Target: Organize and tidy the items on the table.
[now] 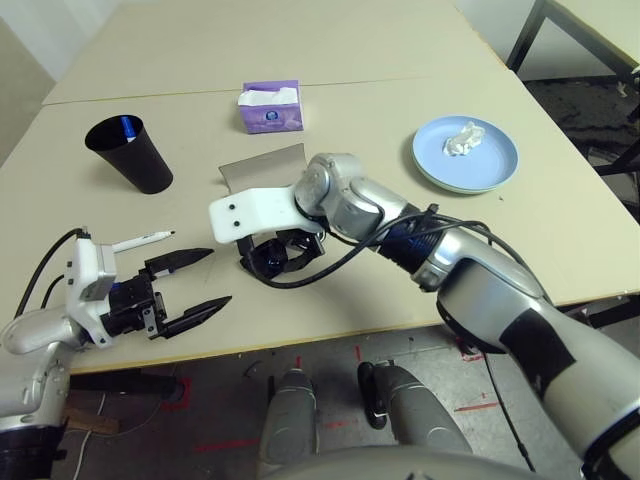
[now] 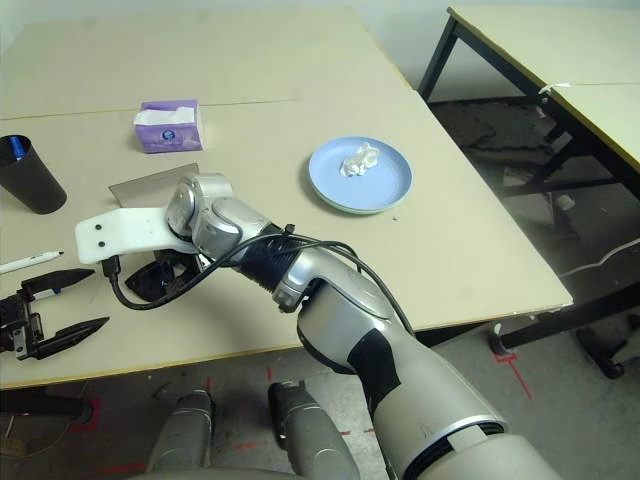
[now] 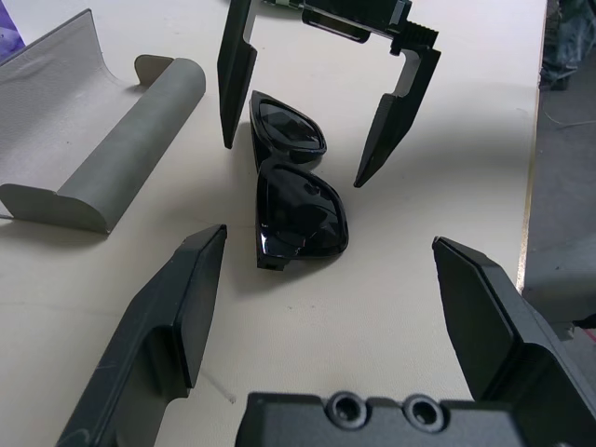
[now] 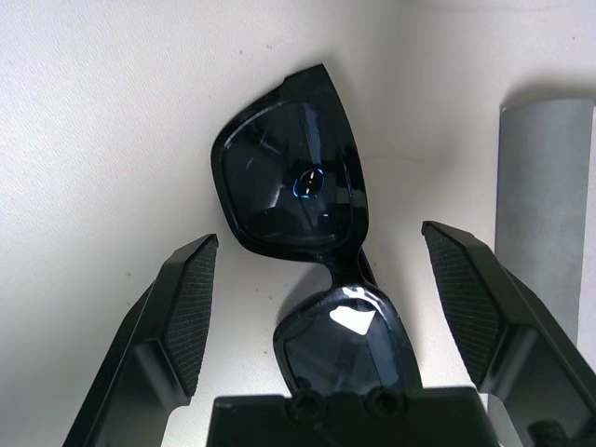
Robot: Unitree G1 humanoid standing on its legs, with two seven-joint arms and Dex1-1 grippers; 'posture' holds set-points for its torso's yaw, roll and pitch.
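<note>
The 2 fingers (image 4: pixel 191 307) of the right gripper (image 4: pixel 321 289) stand wide apart, straddling the black sunglasses (image 4: pixel 293 182) without touching them. The left gripper (image 1: pixel 195 285), at lower left of the left eye view, is also spread wide and holds nothing.

The sunglasses lie folded on the table (image 1: pixel 560 250) left of centre, their long axis running between the right fingers. Just beyond them the grey glasses case (image 3: pixel 112 158) lies open, nothing visible inside.

1 black cup (image 1: pixel 130 152) stands at upper left with 1 blue-capped pen (image 1: pixel 125 125) in it. 1 blue plate (image 1: pixel 495 165) at upper right holds 1 crumpled tissue (image 1: pixel 462 138). 1 white pen (image 1: pixel 145 240) lies on the table, black tip toward the right. 1 purple tissue box (image 1: pixel 271 108) sits at top centre.
</note>
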